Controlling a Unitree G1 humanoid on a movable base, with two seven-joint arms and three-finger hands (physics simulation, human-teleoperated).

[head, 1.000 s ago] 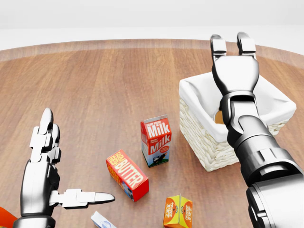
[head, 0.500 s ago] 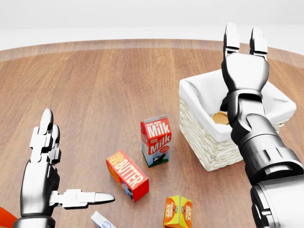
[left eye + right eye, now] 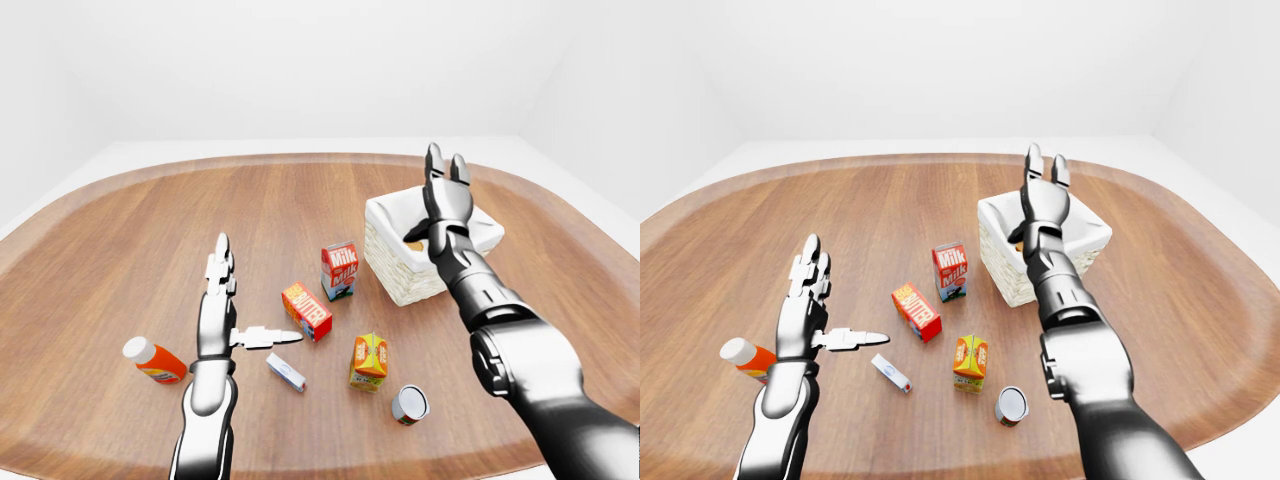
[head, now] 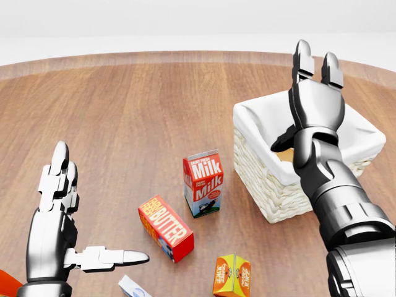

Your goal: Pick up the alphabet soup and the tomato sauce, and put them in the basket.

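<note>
A white-lined wicker basket [image 4: 272,192] stands at the right of the head view. An orange-topped can [image 4: 286,156] lies inside it, mostly hidden by my right thumb; I cannot read its label. My right hand [image 4: 315,74] is open over the basket, fingers pointing up, holding nothing. A second can [image 3: 409,404] stands upright on the wood table at the bottom of the left-eye view, near my right arm. My left hand [image 4: 86,216] is open and empty over the table at the left, thumb spread to the right.
A milk carton [image 4: 203,184], a butter box [image 4: 166,228] and an orange juice carton [image 4: 232,276] sit between my hands. A small white-blue box [image 3: 286,372] and a red-orange bottle [image 3: 155,361] lie near my left hand. The round table's edge [image 3: 300,160] curves across the top.
My right hand has shifted to the right over the basket and turned, so its thumb now covers part of the can inside. My left hand has not moved.
</note>
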